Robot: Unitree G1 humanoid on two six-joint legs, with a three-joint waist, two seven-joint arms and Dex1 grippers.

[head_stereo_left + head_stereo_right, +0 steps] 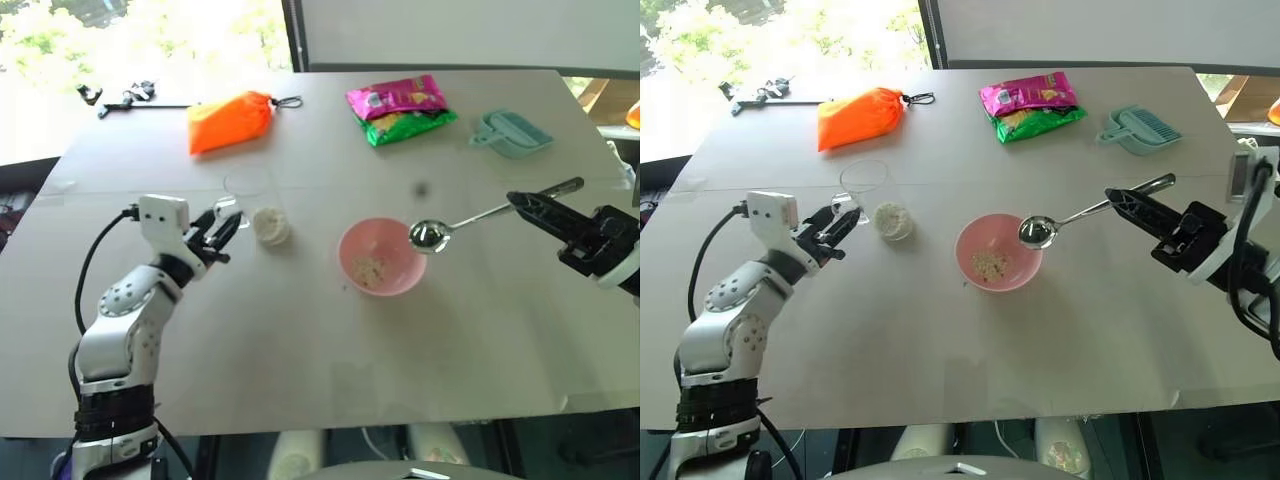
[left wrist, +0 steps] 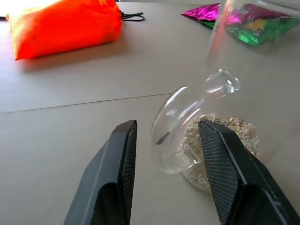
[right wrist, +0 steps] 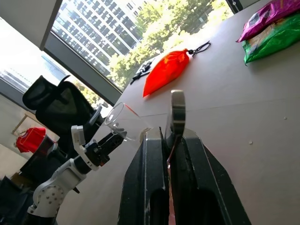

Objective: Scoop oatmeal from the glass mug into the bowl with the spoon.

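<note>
The spoon [image 1: 470, 221] was clamped in the closed right claw [image 1: 527, 206] over the bowl [image 1: 381, 256]. Left of the bowl, the open left claw [image 2: 165, 140] straddled the glass mug [image 1: 262, 208]'s handle. An off-centre squeeze could likely tip the mug, spilling the oatmeal [image 1: 269, 224].

L claw [image 1: 222, 232] half open, just beside glass mug [image 1: 262, 205] w/ oatmeal [image 1: 268, 224] at its base. R claw [image 1: 528, 206] clamps spoon [image 1: 455, 225] handle; spoon bowl hangs over rim of pink bowl [image 1: 381, 257], btwn both claws, on counter [image 1: 300, 340].
</note>
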